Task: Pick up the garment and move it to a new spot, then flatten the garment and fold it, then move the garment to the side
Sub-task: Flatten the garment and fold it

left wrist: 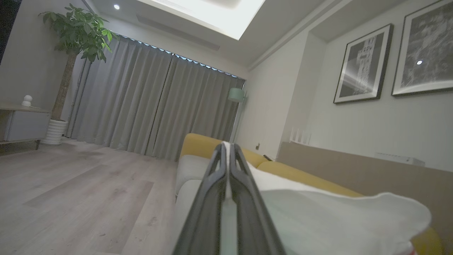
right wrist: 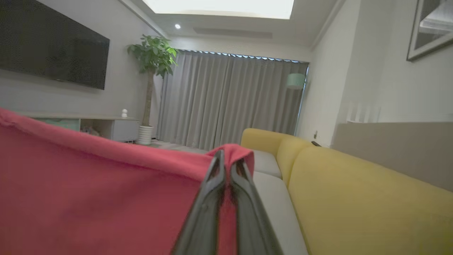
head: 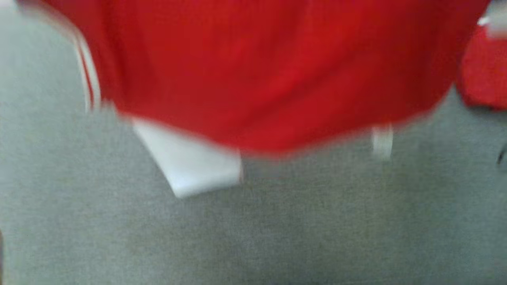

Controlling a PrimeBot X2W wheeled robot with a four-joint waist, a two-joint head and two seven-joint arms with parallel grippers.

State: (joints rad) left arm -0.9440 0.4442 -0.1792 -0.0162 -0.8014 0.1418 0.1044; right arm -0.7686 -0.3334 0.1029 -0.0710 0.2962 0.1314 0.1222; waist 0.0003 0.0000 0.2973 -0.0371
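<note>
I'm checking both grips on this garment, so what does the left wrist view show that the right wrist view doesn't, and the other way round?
Left wrist view: the left gripper shut on a white part of the garment, two framed pictures on the wall, and wood floor.
Right wrist view: the right gripper shut on red cloth of the same garment, plus a dark wall TV.
Shared: the potted plant, grey curtains and yellow sofa.
</note>
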